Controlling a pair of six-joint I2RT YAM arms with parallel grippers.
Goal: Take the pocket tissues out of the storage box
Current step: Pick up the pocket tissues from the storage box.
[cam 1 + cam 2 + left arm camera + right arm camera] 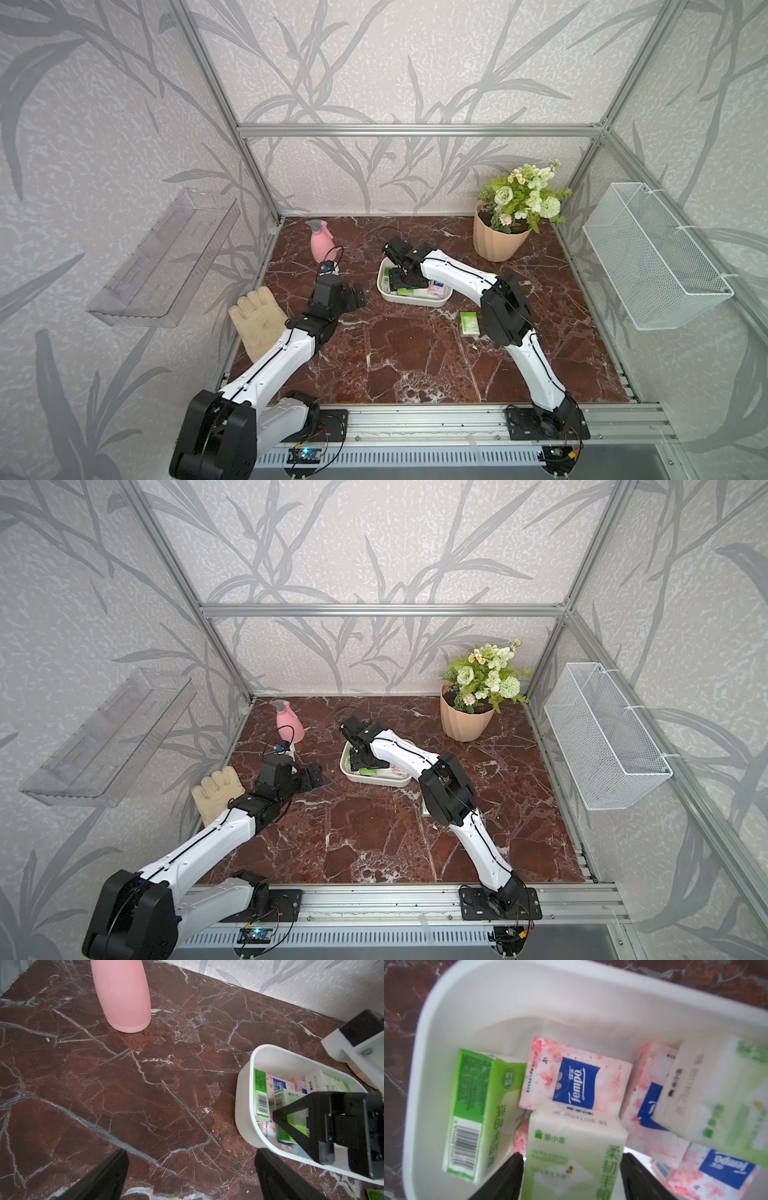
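1. Aluminium rail [415, 419] runs along the near edge of the surface, with the left arm [270, 365] and right arm [536, 365] bolted to it.
2. Red-brown marble with white veins forms the surface [395, 353]; grey leaf-patterned wallpaper [415, 62] closes in three sides.
3. A cream glove [257, 320] lies at the left edge.
4. One loose green packet [469, 324] lies flat right of centre, just beside the right arm's elbow. In a top view that elbow [446, 789] hides nearly all of it.
5. The left gripper [355, 296] hovers left of centre, jaws spread wide and holding nothing. The left wrist view shows bare marble between its fingers [116, 1167].
6. The storage box [409, 300] sits near the centre, holding the pocket tissues [577, 1082].
7. The right gripper [571, 1157] reaches into the box, jaws closing on both sides of a green-and-white packet [571, 1142]. The right wrist view shows this best; in both top views the gripper's body covers it.
8. A pink spray bottle [322, 243] stands toward the far left corner, and potted flowers [500, 237] stand in the far right corner.
9. A clear shelf [166, 266] hangs on the left wall and a white mesh basket [652, 257] on the right wall.
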